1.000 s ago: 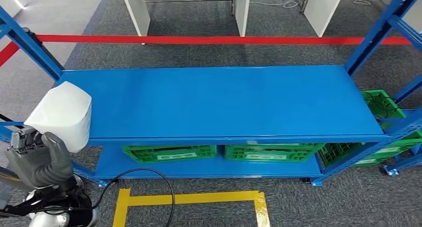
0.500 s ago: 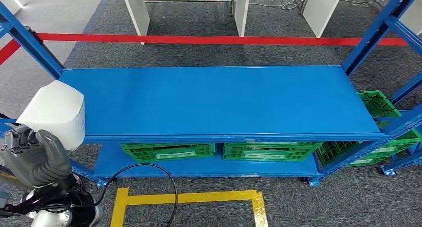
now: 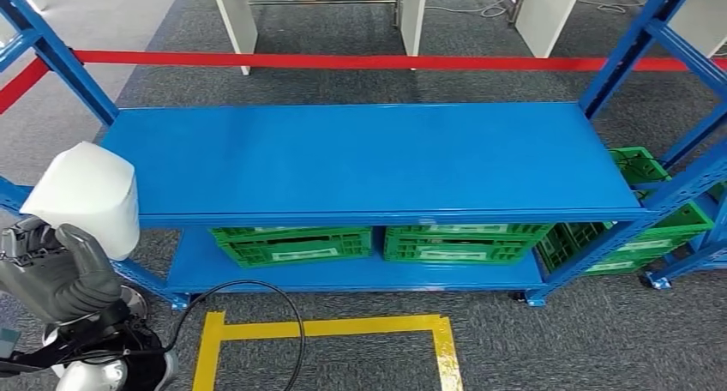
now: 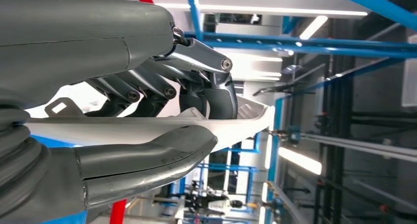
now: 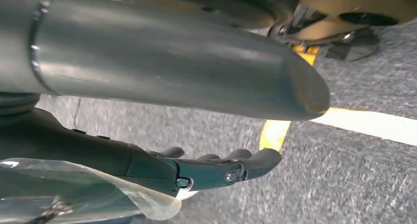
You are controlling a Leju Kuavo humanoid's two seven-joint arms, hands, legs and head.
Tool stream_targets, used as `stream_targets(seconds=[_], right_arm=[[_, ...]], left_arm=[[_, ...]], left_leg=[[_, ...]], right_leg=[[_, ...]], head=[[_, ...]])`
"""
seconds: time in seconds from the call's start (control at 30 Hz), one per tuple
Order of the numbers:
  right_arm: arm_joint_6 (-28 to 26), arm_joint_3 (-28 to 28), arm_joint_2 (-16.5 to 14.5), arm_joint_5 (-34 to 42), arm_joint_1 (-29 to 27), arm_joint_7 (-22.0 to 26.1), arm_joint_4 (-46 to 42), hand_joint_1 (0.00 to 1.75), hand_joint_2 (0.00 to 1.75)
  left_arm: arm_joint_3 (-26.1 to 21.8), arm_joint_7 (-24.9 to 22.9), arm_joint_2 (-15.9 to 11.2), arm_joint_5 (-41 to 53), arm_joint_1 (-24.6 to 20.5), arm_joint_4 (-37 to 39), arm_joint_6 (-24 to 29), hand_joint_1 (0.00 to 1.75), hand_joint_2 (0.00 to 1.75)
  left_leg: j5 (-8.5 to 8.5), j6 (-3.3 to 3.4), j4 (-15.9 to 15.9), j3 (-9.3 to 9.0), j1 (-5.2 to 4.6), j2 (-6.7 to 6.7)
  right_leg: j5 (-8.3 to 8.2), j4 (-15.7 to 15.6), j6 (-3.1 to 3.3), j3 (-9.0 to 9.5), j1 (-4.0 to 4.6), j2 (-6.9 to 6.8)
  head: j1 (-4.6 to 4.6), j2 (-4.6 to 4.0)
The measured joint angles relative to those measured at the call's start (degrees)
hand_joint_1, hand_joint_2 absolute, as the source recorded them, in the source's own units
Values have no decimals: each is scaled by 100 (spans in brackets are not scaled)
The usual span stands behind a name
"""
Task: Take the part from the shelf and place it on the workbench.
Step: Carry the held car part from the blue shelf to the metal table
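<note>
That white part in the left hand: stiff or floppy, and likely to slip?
Probably stiff: the white part stands up past the left hand without sagging. Its thin shell suggests it is light. The surface looks smooth and glossy, so it may slide, though the fingers wrap its edge.

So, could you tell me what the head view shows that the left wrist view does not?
Only the head view shows the green crates beneath the blue shelf and the yellow floor marking. Only the left wrist view shows the dark fingers and grey thumb clamping the part's thin edge. Both show the left hand holding the white part.
</note>
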State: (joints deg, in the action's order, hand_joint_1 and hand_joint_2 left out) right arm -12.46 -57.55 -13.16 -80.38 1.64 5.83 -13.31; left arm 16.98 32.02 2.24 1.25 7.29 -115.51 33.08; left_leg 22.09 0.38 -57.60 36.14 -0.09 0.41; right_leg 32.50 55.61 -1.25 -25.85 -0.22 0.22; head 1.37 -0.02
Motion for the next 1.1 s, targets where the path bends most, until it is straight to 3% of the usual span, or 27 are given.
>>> stream_targets(seconds=[0.07, 0.13, 0.2, 0.23, 0.27, 0.3, 0.33, 0.4, 0.47, 0.53, 0.57, 0.63, 0.7, 0.73, 0.77, 0.8, 0.87, 0.93, 0.97, 1.03, 1.07, 1.1], right_arm=[[1, -2, -8, 1, -8, 0, 0, 0, 0], [4, -8, -15, 2, -11, 1, -2, 0, 0], [7, -14, -15, 1, -14, 1, -4, 0, 0], [7, -15, -15, 1, -18, 1, -4, 0, 0], [7, -16, -15, 1, -20, 0, -4, 0, 0], [7, -17, -16, 1, -21, -1, -4, 0, 0], [7, -19, -19, 1, -21, -1, -4, 0, 0], [7, -20, -29, 1, -19, -2, -5, 0, 0], [10, -22, -38, -1, -16, -3, -7, 0, 0], [16, -27, -42, -1, -23, -6, -7, 0, 0], [19, -32, -42, -2, -29, -7, -8, 0, 0], [20, -43, -42, -3, -41, -9, -11, 0, 0], [21, -52, -42, -5, -40, -7, -16, 0, 0], [20, -56, -42, -7, -39, -4, -19, 0, 0], [20, -61, -42, -9, -38, -1, -22, 0, 0], [21, -64, -42, -13, -38, 1, -24, 0, 0], [22, -70, -42, -20, -31, 1, -27, 0, 0], [22, -75, -42, -30, -8, 3, -28, 0, 0], [22, -76, -42, -37, 3, 4, -28, 0, 0], [22, -77, -44, -46, 6, 4, -28, 0, 0], [22, -79, -48, -49, 0, 1, -28, 0, 0], [21, -83, -51, -49, -5, -5, -29, 0, 0]], left_arm=[[19, 7, -2, 6, 6, 0, 6, 175, 175], [26, 9, -4, 8, 11, 0, 15, 175, 175], [35, 9, -5, 8, 11, 1, 19, 175, 175], [41, 9, -5, 8, 12, 1, 19, 175, 175], [45, 9, -6, 9, 12, 2, 21, 175, 175], [50, 10, -6, 11, 11, 2, 25, 175, 175], [54, 11, -7, 15, 9, 2, 28, 175, 175], [63, 20, -7, 38, -2, 2, 40, 175, 175], [71, 35, -8, 80, -10, 1, 63, 175, 175], [78, 46, -9, 119, -9, 0, 99, 175, 175], [80, 50, -10, 132, -14, 0, 119, 175, 175], [91, 55, -10, 151, -21, 0, 152, 175, 175], [108, 57, -11, 162, -23, 1, 176, 175, 175], [115, 57, -11, 163, -21, 1, 186, 175, 175], [121, 57, -12, 163, -23, 2, 199, 175, 175], [127, 57, -12, 163, -26, 2, 214, 175, 175], [143, 58, -12, 167, -37, 2, 253, 175, 175], [157, 68, -12, 183, -53, 2, 291, 175, 175], [166, 76, -12, 193, -61, 2, 310, 175, 175], [186, 91, -13, 207, -77, 2, 341, 175, 175], [195, 98, -13, 210, -82, 3, 352, 175, 175], [200, 103, -14, 213, -84, 3, 357, 175, 175]], left_leg=[[64, -70, -41, 43, 16, -16], [538, -134, -434, 156, 33, -30], [1113, -177, -1172, 287, 44, -29], [1241, -188, -1469, 299, 46, -29], [1238, -189, -1589, 233, 46, -29], [1130, -182, -1481, 68, 46, -29], [978, -163, -1161, -191, 45, -30], [839, -104, -318, -740, 34, -34], [873, -53, 113, -970, 9, -37], [817, 8, 160, -927, 5, -30], [766, 52, 174, -882, 13, -19], [639, 136, 208, -757, 35, 4], [519, 173, 197, -596, 20, 12], [458, 174, 187, -510, 13, 15], [401, 172, 172, -425, 7, 19], [349, 164, 151, -339, 3, 22], [261, 137, 93, -193, 0, 24], [179, 88, 31, -93, -18, 24], [128, 59, 16, -57, -23, 27], [18, -6, 28, -6, -19, 32], [32, -41, 20, 24, -10, 25], [155, -77, -55, 63, -4, 17]], right_leg=[[-92, -18, 93, -98, -11, -27], [-221, -34, 170, -207, -30, -55], [-342, -21, 187, -326, -26, -60], [-397, -5, 186, -390, -25, -63], [-445, 18, 182, -471, -24, -65], [-485, 50, 176, -550, -24, -64], [-514, 86, 167, -621, -24, -62], [-564, 151, 134, -728, -16, -53], [-634, 178, 75, -788, -7, -49], [-702, 178, 2, -826, -11, -46], [-659, 210, -31, -860, -16, -40], [-284, 523, -82, -1013, -22, -26], [265, 1214, -117, -1211, -31, -24], [405, 1544, -131, -1261, -35, -24], [404, 1744, -139, -1248, -36, -24], [276, 1743, -139, -1142, -36, -25], [-49, 1200, -118, -669, -36, -24], [-76, 359, -83, -79, -28, -20], [-22, 82, -63, 80, -18, -14], [-2, -79, -2, 75, -4, -11], [-51, -81, 41, 13, -6, -20], [-109, -87, 96, -48, -13, -35]], head=[[-1, 0], [11, 0], [27, 0], [30, 0], [33, 0], [33, 0], [34, 0], [31, 0], [28, 0], [26, 0], [26, 0], [8, 0], [-7, 0], [-7, 0], [-6, 0], [-7, 0], [-7, 0], [-4, 0], [-2, 0], [-2, 0], [-7, 0], [-5, 0]])
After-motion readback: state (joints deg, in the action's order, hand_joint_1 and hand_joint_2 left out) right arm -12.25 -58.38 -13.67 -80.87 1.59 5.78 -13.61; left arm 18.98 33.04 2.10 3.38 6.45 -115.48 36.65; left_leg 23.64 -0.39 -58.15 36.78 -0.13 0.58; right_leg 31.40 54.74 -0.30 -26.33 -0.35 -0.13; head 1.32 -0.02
